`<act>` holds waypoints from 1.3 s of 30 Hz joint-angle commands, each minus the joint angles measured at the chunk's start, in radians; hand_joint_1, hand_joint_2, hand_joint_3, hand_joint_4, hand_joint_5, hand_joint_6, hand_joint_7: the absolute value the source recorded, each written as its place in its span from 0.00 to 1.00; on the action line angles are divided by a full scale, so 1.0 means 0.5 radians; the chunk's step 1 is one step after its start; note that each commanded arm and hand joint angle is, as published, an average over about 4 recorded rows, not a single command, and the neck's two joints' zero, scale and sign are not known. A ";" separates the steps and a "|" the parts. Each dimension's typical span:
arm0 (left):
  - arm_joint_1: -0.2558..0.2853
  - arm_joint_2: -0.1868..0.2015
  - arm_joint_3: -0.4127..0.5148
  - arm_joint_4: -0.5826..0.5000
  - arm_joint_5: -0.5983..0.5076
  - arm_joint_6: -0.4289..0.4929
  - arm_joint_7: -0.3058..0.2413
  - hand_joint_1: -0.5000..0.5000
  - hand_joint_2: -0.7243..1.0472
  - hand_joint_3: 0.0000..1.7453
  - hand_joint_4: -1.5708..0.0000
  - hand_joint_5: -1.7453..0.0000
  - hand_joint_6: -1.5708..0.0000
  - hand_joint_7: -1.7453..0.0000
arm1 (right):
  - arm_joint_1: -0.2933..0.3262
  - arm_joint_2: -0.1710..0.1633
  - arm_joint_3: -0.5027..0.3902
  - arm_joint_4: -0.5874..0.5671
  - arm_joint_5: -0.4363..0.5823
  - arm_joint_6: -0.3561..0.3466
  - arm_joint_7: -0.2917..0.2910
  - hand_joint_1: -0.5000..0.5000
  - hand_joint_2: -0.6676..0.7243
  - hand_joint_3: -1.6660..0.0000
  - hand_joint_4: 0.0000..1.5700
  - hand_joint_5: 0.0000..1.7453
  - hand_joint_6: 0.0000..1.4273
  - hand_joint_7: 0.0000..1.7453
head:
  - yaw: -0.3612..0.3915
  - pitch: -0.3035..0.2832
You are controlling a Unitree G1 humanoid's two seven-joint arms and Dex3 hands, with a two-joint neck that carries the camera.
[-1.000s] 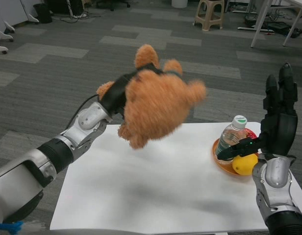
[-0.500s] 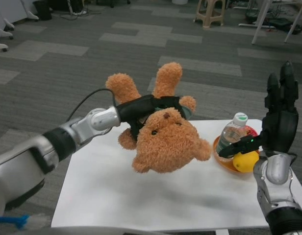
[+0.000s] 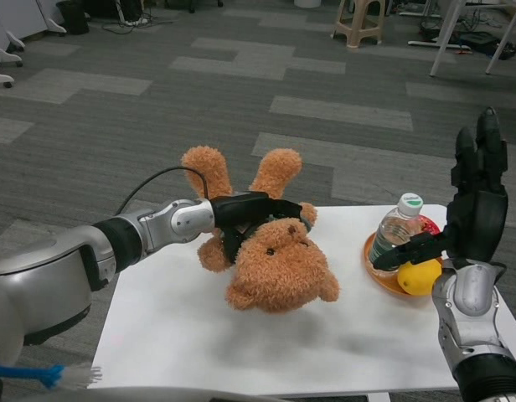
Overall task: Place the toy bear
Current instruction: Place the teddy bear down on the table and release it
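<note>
**Orange-brown plush hanging head-down over the surface**

Orange-brown and fluffy, the toy bear (image 3: 275, 251) is hanging upside down just above the white surface (image 3: 199, 335), legs pointing up, apparently being lowered for placing. The left hand (image 3: 258, 211) is gripping the bear's body, fingers wrapped around it. To the bear's right, the right hand (image 3: 472, 209) is waiting upright, fingers spread, holding nothing, beside the orange plate (image 3: 377, 272) carrying a bottle (image 3: 395, 232) and lemon (image 3: 420, 278).
</note>
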 commanded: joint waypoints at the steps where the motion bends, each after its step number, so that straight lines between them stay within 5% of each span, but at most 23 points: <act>1: -0.043 -0.012 -0.037 0.038 -0.028 0.021 0.026 0.00 1.00 0.01 0.05 0.00 0.50 0.37 | -0.018 -0.004 -0.014 0.009 0.011 -0.008 -0.005 0.08 0.82 1.00 0.00 0.00 0.00 0.00 | 0.002 -0.001; 10: -0.072 -0.025 -0.242 0.049 -0.212 0.184 0.028 0.00 1.00 0.01 0.10 0.00 0.36 0.44 | -0.018 -0.007 -0.014 0.012 0.014 -0.008 -0.005 0.08 0.82 1.00 0.00 0.00 0.00 0.00 | -0.003 -0.006; 20: -0.072 -0.029 -0.205 0.093 -0.324 0.256 -0.119 0.00 0.95 0.01 0.27 0.00 0.45 0.46 | 0.000 -0.005 -0.017 0.002 0.014 -0.010 -0.005 0.08 0.82 1.00 0.00 0.00 0.00 0.00 | -0.007 -0.004; 23: -0.075 -0.026 -0.189 0.126 -0.358 0.294 -0.208 0.00 0.76 0.04 0.38 0.00 0.55 0.55 | 0.000 -0.002 -0.017 0.000 0.013 -0.008 -0.005 0.08 0.82 1.00 0.00 0.00 0.00 0.00 | -0.008 -0.007; 27: -0.082 -0.019 -0.191 0.149 -0.367 0.312 -0.248 0.00 0.28 0.05 0.59 0.00 0.72 0.63 | 0.003 0.000 -0.017 -0.002 0.013 -0.010 -0.005 0.08 0.82 1.00 0.00 0.00 0.00 0.00 | -0.007 -0.010; 30: -0.089 -0.009 -0.201 0.156 -0.376 0.317 -0.260 0.00 0.03 0.05 0.73 0.00 0.86 0.68 | 0.004 0.002 -0.019 -0.002 0.014 -0.011 -0.005 0.08 0.82 1.00 0.00 0.00 0.00 0.00 | -0.007 -0.010; 35: -0.103 0.001 -0.236 0.154 -0.409 0.316 -0.276 0.00 0.00 0.05 0.95 0.00 0.98 0.75 | 0.004 0.009 -0.020 -0.002 0.013 -0.011 -0.005 0.08 0.82 1.00 0.00 0.00 0.00 0.00 | -0.008 -0.023; 39: -0.115 0.011 -0.250 0.153 -0.426 0.316 -0.289 0.00 0.00 0.05 1.00 0.00 1.00 0.82 | 0.004 0.013 -0.024 -0.002 0.011 -0.011 -0.005 0.08 0.82 1.00 0.00 0.00 0.00 0.00 | -0.008 -0.026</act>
